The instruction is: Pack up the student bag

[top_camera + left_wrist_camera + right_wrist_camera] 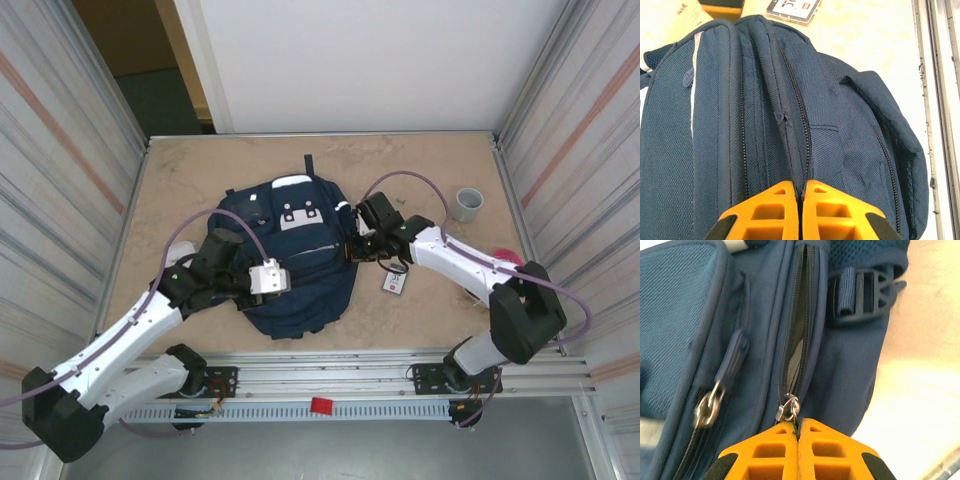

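- Navy fabric student bag (295, 265) lies flat mid-desk, front pockets up, white patches toward far end, top handle pointing away from arm bases.
- Desk (200, 180) is tan and mottled, w/ metal walls on both sides.
- Left gripper (268, 277) sits on bag's near-left part, arm reaching in from lower left.
- Left wrist cam: orange fingers (770, 210) pressed together, tips right on bag (765, 125) where a closed zip line runs down to the seam between them. Can't tell if any fabric is nipped.
- Same view: pale stripe runs along bag's left panel. Flat card-like item (792, 7) lies on desk just past bag's right edge.
- Right gripper (365, 245) is at bag's right side, about halfway along it.
- Right wrist cam: fingers (830, 450) shut tight, pinching metal zip pull (788, 409) at their tips. Zip teeth above the pull are parted, w/ dark gap and a pale sliver inside.
- 2nd zip pull (707, 407) w/ navy fabric tab hangs to the left on bag (700, 315), apart from fingers.
- Dark plastic strap buckle (862, 295) sits on bag's right edge.
- Grey cup (467, 204) stands upright on desk, far right, well apart from bag.
- Small white tag (394, 283) lies on desk just beside bag's right edge, under the right arm.
- Pink item (508, 258) at desk's right edge is partly hidden; can't ID it.
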### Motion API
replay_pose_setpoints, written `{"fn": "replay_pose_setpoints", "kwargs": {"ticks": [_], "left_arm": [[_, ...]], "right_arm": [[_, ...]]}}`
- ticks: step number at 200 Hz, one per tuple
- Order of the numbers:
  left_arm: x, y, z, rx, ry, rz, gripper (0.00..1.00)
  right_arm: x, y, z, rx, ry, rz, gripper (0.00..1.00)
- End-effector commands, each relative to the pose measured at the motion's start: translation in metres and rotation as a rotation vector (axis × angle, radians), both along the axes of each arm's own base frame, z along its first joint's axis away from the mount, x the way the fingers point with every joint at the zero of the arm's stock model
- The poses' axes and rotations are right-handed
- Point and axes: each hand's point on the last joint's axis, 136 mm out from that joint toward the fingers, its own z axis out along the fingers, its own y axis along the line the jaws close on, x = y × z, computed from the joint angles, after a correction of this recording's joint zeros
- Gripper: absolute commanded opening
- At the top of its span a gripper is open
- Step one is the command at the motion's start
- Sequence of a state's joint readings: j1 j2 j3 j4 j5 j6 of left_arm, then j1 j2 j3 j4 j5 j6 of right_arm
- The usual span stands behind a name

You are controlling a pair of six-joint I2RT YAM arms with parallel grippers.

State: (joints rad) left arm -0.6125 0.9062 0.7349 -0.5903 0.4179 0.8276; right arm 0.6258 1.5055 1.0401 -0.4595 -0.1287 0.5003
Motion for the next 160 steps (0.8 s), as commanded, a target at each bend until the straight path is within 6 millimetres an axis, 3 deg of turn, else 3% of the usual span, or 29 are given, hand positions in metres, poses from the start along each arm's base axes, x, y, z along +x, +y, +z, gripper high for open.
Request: {"fn": "replay_pose_setpoints", "kwargs": {"ticks": [1,45,106,160], "left_arm": [[-0.036,0.009,-0.005,0.013,0.085,-0.096,0.00],[-0.044,0.012,-0.009,0.009,0.084,-0.113,0.00],[-0.052,0.014,-0.010,0.018,0.093,-0.138,0.00],[-0.054,0.017,-0.014,0.032,0.099,-0.144,0.00]], "right_arm": [[0.047,-0.028,0.001,-0.079,-0.100,-0.090,0.00],[0.070,-0.025,-0.013,-0.051,-0.099,-0.060,0.00],[0.095,0.003,-0.004,0.057,-0.181,0.049,0.00],[0.122,0.016,-0.003,0.090,-0.222,0.084,0.00]]}}
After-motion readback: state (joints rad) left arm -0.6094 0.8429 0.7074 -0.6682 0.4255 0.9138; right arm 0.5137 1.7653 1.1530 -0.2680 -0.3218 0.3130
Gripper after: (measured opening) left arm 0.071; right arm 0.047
